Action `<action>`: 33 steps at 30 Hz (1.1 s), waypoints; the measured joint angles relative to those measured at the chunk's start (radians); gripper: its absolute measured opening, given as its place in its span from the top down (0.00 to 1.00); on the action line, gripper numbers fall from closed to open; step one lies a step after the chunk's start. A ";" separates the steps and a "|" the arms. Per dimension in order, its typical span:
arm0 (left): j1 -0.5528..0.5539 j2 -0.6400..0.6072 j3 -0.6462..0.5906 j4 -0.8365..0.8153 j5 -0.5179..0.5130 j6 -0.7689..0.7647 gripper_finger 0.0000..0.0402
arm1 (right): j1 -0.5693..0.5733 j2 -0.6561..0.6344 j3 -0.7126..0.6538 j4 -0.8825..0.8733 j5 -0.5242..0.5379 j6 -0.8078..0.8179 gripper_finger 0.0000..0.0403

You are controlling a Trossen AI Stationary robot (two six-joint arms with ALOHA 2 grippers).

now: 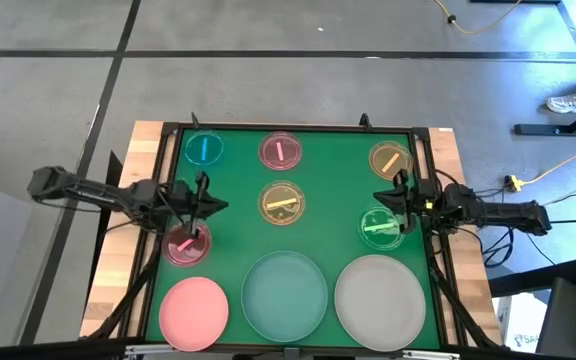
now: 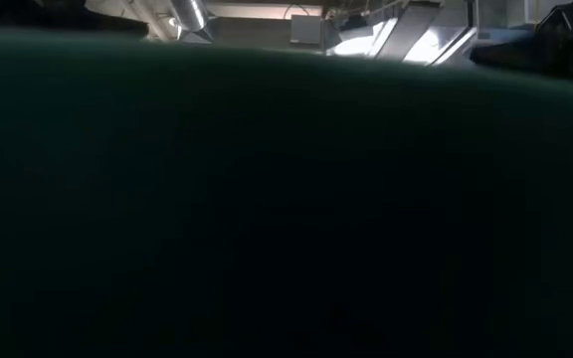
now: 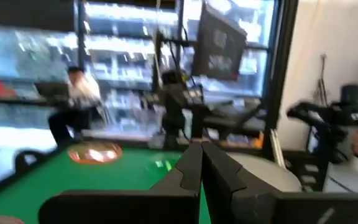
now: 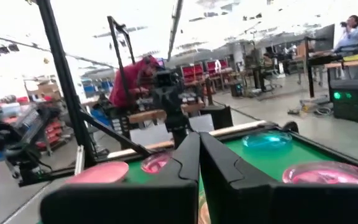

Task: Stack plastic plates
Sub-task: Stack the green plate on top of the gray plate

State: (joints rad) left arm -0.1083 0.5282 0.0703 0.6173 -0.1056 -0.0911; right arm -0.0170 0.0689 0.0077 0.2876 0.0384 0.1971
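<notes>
**No legible text**

Nothing readable in any view. Small plates carry only a plain bar mark, no lettering. Monitor in left wrist view is too blurred to read. Green lights on the box aren't characters.

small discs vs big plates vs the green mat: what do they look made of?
Small discs, e.g. the blue one: translucent tinted plastic, the mat showing through. Large pink plate and teal plate: opaque, matte plastic by the look, with no strong glare. Green mat: flat, non-reflective, likely felt or rubber; cannot tell which.
</notes>
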 joint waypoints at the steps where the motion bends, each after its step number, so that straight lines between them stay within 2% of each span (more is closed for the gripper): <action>1: -0.019 0.037 0.017 -0.003 -0.009 -0.006 0.99 | 0.000 0.019 0.000 0.023 0.004 -0.003 0.98; 6: -0.096 0.228 0.122 -0.005 -0.090 0.023 0.99 | 0.026 0.170 0.000 0.180 0.005 -0.007 0.98; 11: -0.139 0.389 0.236 -0.046 -0.095 0.095 0.99 | 0.121 0.389 0.005 0.426 0.006 -0.011 0.98; 13: -0.144 0.439 0.274 -0.042 -0.095 0.108 0.99 | 0.178 0.475 0.036 0.440 0.036 -0.014 0.98; 16: -0.139 0.497 0.325 -0.030 -0.093 0.124 0.99 | 0.276 0.608 0.102 0.438 0.138 -0.047 0.98; 19: -0.126 0.552 0.367 -0.030 -0.092 0.075 0.98 | 0.359 0.753 0.186 0.434 0.219 -0.111 0.98; 23: -0.125 0.622 0.401 -0.048 -0.092 0.047 0.89 | 0.435 0.924 0.327 0.387 0.239 -0.197 0.98; 29: -0.125 0.747 0.474 -0.072 -0.091 0.015 0.66 | 0.522 1.127 0.548 0.175 0.279 -0.249 0.98; 33: -0.125 0.820 0.570 -0.248 -0.067 -0.050 0.55 | 0.583 1.210 0.661 0.018 0.369 -0.255 0.98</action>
State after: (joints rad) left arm -0.2333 1.3484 0.6403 0.3689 -0.1730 -0.1407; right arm 0.5659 1.2786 0.6686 0.3055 0.4069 -0.0584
